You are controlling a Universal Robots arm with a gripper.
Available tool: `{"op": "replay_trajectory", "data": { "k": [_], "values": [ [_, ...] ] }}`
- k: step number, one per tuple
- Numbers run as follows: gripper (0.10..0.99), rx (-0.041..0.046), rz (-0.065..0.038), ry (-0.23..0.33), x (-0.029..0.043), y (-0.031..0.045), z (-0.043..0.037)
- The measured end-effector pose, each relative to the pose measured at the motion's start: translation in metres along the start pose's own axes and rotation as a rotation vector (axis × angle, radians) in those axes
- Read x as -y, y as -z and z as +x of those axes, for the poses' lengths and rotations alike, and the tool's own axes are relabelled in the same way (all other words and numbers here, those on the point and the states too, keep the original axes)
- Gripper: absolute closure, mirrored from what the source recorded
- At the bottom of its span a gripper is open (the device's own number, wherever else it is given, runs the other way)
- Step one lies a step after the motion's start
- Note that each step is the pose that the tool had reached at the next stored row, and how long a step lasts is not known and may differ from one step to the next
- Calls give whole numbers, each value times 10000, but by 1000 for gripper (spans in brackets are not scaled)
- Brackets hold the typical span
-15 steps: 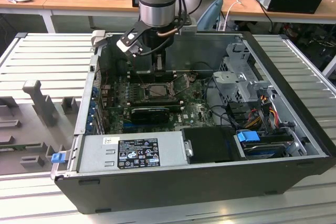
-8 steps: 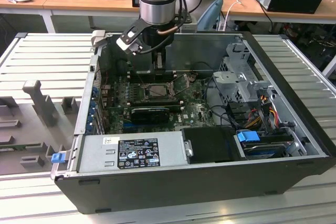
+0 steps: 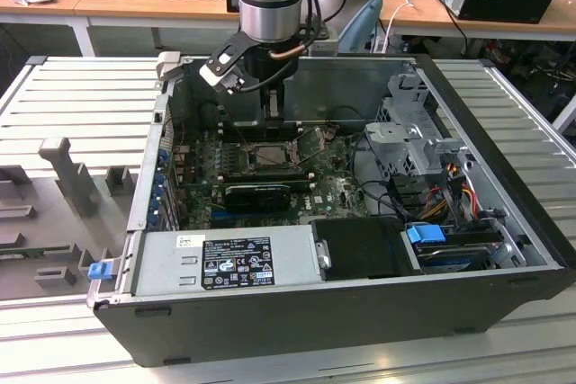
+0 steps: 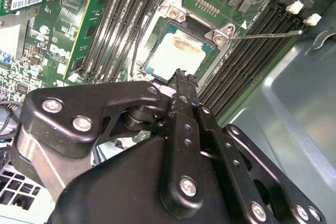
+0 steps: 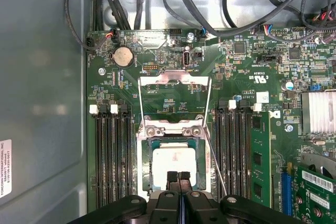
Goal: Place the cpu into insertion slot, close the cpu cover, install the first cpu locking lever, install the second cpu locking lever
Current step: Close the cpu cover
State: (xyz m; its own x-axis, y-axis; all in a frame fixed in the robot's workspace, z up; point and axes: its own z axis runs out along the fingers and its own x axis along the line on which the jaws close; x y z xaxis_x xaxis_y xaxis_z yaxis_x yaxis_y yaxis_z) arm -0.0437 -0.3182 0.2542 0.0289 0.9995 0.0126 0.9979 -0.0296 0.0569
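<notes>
The gripper (image 5: 178, 178) had its fingers pressed together with nothing between them, tips poised over the insertion slot (image 5: 143, 167) at the edge opposite its hinge; the cpu (image 5: 173, 162) lay seated inside the slot. The cpu cover (image 5: 173, 80) stood swung open beyond the slot's hinge; a thin locking lever (image 5: 216, 163) slanted alongside the slot.

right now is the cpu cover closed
No, in the first wrist view the cpu cover stands swung open and the cpu lies bare.
</notes>
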Motion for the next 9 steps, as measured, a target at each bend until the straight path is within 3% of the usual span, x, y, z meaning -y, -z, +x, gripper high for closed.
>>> {"op": "replay_trajectory", "data": {
  "k": [9],
  "values": [
    [980, 0, 0, 0, -46, -2, 1]
  ]
}}
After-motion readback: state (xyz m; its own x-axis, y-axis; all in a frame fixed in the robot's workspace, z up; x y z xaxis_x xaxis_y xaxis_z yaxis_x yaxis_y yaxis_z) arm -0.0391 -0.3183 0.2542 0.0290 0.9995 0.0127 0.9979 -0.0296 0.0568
